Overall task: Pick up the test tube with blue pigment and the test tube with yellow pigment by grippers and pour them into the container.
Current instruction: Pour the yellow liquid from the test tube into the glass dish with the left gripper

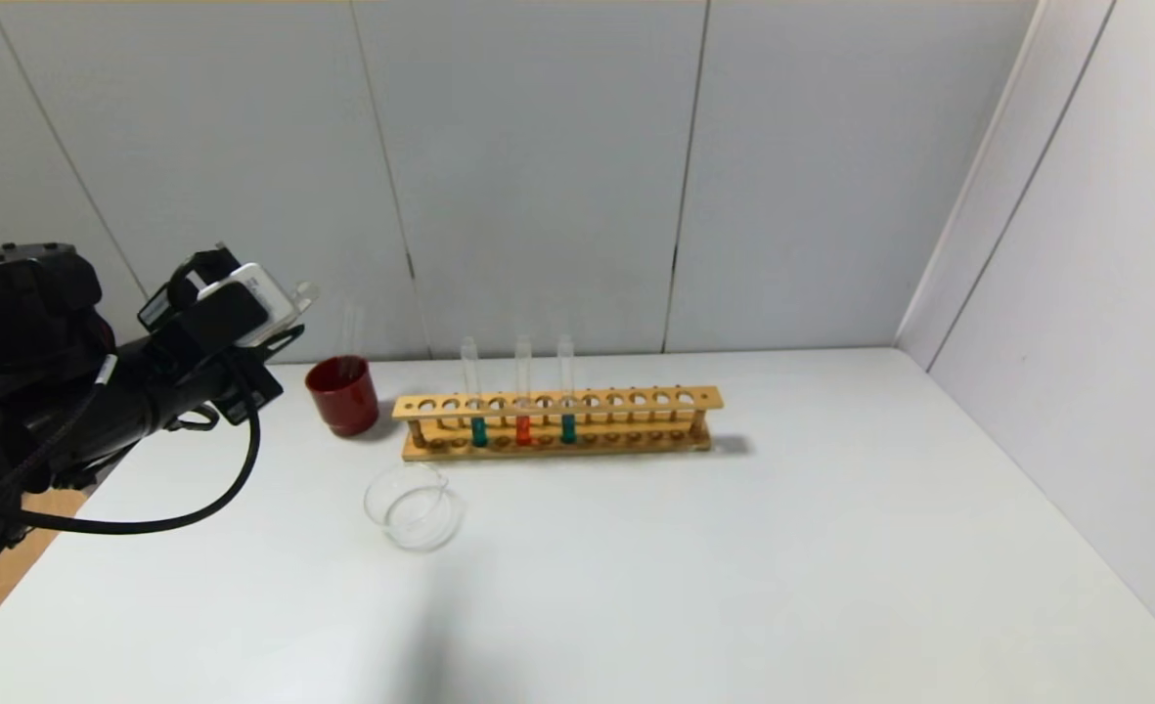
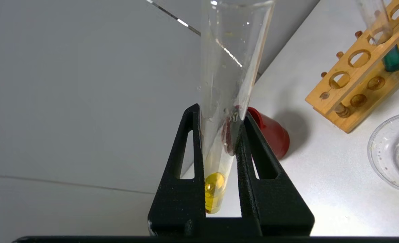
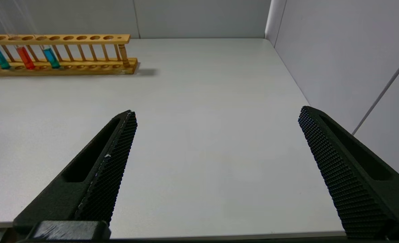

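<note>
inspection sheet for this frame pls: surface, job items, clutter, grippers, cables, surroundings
Surface: white table, no spills seen.
Job's things: yellow-pigment tube held in left gripper, liquid at its bottom. Two blue-pigment tubes upright in wooden rack. Glass beaker in front of the rack, looks empty.
Clutter: orange-red tube in the rack between the blue ones; red cup beside the rack.
Grippers: left raised near the red cup, shut on the tube; right gripper open, above bare table, holding nothing.
Cables: black cable loops under the left arm, above the table.
Surroundings: grey panel walls.
</note>
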{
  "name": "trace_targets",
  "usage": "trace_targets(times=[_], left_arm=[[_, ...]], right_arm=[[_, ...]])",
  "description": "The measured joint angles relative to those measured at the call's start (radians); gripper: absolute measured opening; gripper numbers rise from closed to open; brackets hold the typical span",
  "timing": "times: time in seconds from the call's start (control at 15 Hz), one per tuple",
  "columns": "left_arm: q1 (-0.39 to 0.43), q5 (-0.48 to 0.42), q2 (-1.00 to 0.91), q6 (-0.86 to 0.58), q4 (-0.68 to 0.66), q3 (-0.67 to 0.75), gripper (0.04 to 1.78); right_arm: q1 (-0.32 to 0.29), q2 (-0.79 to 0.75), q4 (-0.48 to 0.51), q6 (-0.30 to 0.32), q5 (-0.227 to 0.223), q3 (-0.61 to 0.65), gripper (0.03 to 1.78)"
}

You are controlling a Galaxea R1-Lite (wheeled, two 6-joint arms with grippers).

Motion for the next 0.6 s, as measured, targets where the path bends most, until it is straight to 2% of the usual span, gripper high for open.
trace_targets(times=[0.33, 0.6], left_arm=[[0.007, -0.006, -0.006, 0.081, -0.003, 0.050, 0.32], [0.011, -0.053, -0.001, 0.107, -0.041, 0.116, 0.32]], right_arm=[[0.000, 0.000, 0.000, 0.000, 0.000, 0.000, 1.75], [0.000, 0.000, 0.000, 0.000, 0.000, 0.000, 1.75]])
